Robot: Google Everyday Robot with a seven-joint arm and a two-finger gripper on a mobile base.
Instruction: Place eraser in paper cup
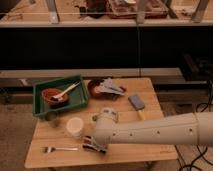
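Note:
The paper cup [75, 127] stands upright on the wooden table [150, 107], left of centre near the front. The striped thing just right of and in front of the cup is my gripper's fingers, with no eraser to be seen there. My gripper [96, 144] hangs at the end of the white arm [160, 131] that reaches in from the right, and is over the table near the front.
A green tray [41, 106] with a red bowl [51, 95] and white spoon sits back left, a small dark cup [52, 118] before it. A brown bowl with utensils [106, 88] stands at the back, a blue-grey block [136, 102] to the right, a fork [59, 148] front left.

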